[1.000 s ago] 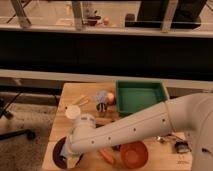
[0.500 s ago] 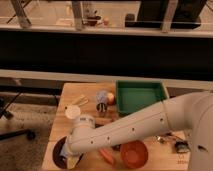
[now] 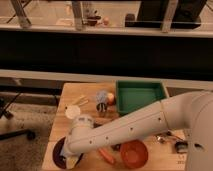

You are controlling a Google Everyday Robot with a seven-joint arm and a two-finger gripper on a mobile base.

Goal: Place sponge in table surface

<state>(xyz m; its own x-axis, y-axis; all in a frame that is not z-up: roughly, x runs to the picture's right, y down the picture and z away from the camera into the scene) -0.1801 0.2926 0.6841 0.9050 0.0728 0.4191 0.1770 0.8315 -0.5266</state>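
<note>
Sponge (image 3: 103,95) sits mid-table beside an orange ball (image 3: 111,98), beyond the near-edge purple bowl (image 3: 61,155) where the gripper (image 3: 70,152) dips, its finger state impossible to tell; green tray (image 3: 141,86) on the tabletop's (image 3: 82,91) far side

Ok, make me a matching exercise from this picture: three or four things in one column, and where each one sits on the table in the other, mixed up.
Things:
1. tray
2. orange bowl
3. purple bowl
4. sponge

Places:
A. near left corner, under the gripper
B. far right part of the table
C. near edge, right of the arm's wrist
D. just left of the tray

Pairs: 1-B, 2-C, 3-A, 4-D
</note>
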